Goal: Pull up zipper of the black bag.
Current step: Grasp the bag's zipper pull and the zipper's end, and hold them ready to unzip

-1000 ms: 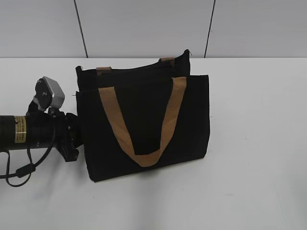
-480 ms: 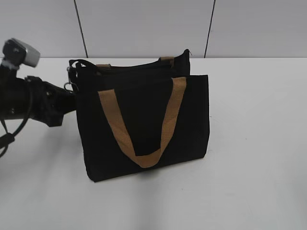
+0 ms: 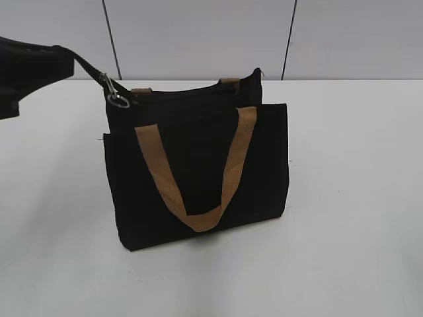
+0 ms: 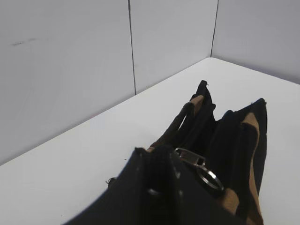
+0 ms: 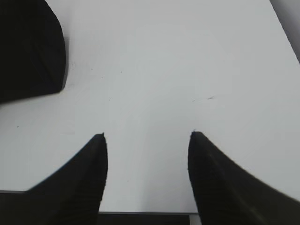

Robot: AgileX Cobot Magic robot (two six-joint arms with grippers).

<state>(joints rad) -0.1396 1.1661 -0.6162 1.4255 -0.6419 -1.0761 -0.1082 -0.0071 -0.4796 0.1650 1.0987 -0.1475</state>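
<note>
The bag (image 3: pixel 198 172) stands on the worktop (image 3: pixel 350 198). The left tool (image 4: pixel 157 161) pinches the strap on the zipper (image 3: pixel 116 97) pull at the bag's left top corner; the zip line runs rightward from it. The right tool (image 5: pixel 147 140) hangs spread and empty, well apart.

Matte black, ribbed, tapering fingers (image 5: pixel 84 178); black arm casing (image 3: pixel 26 66).

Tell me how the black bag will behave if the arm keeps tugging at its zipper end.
The black bag is soft fabric standing unsupported on the table, so it will probably lean or slide toward the left gripper. Its top corner likely stretches upward by the zipper pull.
</note>
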